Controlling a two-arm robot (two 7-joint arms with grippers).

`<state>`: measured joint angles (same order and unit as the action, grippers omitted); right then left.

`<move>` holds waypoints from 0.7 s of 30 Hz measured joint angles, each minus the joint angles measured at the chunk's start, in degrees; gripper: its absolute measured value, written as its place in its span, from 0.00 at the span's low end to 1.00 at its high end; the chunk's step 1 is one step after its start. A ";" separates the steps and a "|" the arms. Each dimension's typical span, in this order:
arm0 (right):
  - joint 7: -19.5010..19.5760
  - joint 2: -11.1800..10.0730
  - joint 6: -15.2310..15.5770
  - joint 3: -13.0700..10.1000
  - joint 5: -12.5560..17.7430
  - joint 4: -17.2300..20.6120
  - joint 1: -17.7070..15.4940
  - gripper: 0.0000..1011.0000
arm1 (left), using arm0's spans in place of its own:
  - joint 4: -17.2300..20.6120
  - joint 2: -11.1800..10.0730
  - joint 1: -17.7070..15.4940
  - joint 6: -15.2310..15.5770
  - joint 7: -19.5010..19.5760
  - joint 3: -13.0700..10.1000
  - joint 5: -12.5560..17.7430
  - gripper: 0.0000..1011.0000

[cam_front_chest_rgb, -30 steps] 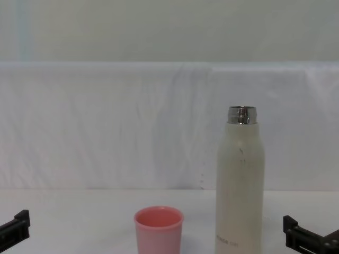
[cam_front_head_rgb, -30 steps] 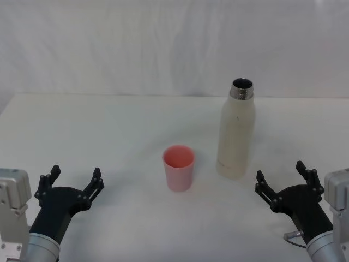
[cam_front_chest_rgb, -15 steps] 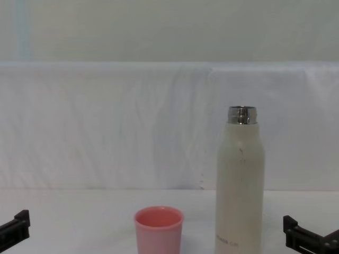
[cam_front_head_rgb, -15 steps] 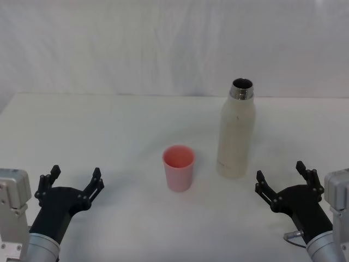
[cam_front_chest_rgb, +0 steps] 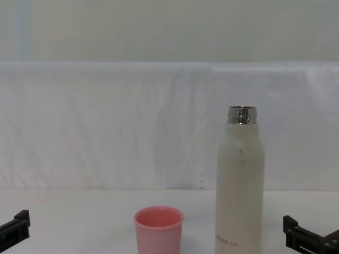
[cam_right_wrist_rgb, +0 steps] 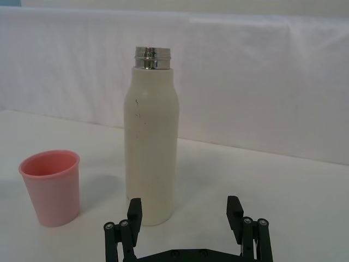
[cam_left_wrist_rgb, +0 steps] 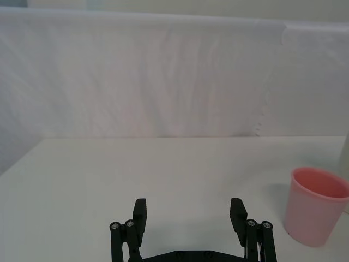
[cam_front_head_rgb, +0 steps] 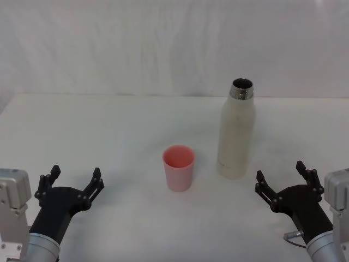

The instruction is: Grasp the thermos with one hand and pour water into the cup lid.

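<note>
We are at the very start: nothing is grasped yet. The thermos (cam_front_head_rgb: pixel 236 131) stands upright and uncapped on the white table (cam_front_head_rgb: pixel 109 142), to our right of centre, and the cup lid (cam_front_head_rgb: pixel 178 167) sits upright just beside it on its left, a little nearer to us, apart from it.

Our right pincer (cam_front_head_rgb: pixel 284 182) hovers low near the table's front edge, released with its fingers spread wide, just short of the thermos's base. Our left pincer (cam_front_head_rgb: pixel 71 182) waits likewise released at the front left, well apart from both things.

We judge the next move to be a forward reach with the right pincer, so the spread fingers straddle the thermos's body before closing, with care not to nudge the tall bottle over or knock the cup lid.
</note>
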<state>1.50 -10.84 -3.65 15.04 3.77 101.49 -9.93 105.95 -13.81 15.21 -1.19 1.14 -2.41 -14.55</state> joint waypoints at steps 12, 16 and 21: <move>0.00 0.00 0.00 0.00 0.00 0.00 0.00 0.99 | 0.00 0.00 0.00 0.00 0.00 0.00 0.00 0.99; 0.00 0.00 0.00 0.00 0.00 0.00 0.00 0.99 | 0.00 0.00 0.00 0.00 0.00 0.00 0.00 0.99; 0.00 0.00 0.00 0.00 0.00 0.00 0.00 0.99 | 0.00 0.00 0.00 0.00 0.00 0.00 0.00 0.99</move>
<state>1.50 -10.84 -3.64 15.04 3.77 101.50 -9.93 105.95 -13.80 15.21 -1.19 1.14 -2.41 -14.54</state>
